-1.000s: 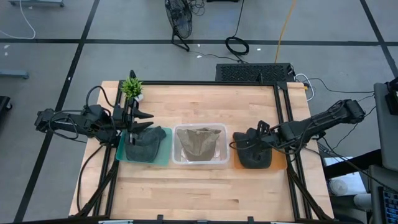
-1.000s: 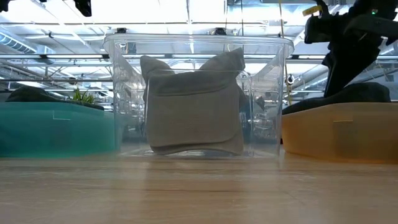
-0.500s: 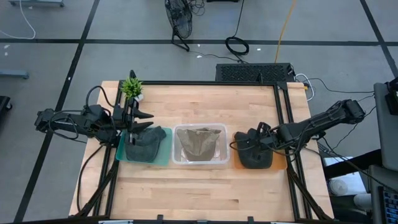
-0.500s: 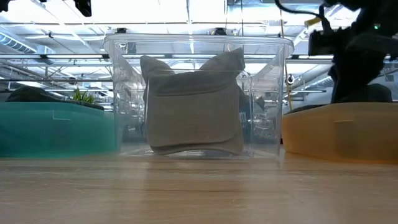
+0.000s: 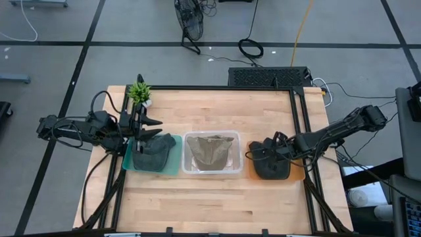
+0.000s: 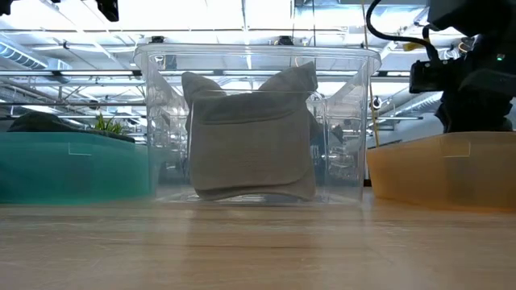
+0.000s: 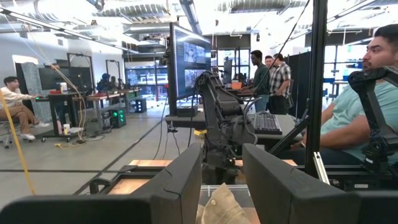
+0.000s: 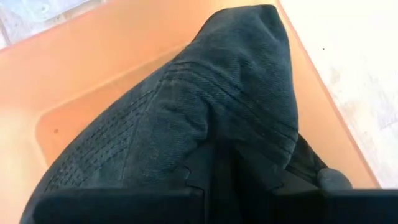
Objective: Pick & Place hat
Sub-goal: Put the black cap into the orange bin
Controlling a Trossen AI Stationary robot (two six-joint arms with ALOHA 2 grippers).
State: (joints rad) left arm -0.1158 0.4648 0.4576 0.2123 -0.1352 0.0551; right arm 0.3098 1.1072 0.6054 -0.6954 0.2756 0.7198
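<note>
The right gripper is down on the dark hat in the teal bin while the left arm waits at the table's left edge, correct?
Not quite: the bin is orange, not teal. The high view shows the right gripper down on the dark hat in the orange bin, right of the clear box. The left gripper does wait at the left edge, by the teal bin.

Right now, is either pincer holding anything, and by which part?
The right pincer is down on the dark hat in the orange bin; a grip cannot be confirmed. The left pincer holds nothing.
</note>
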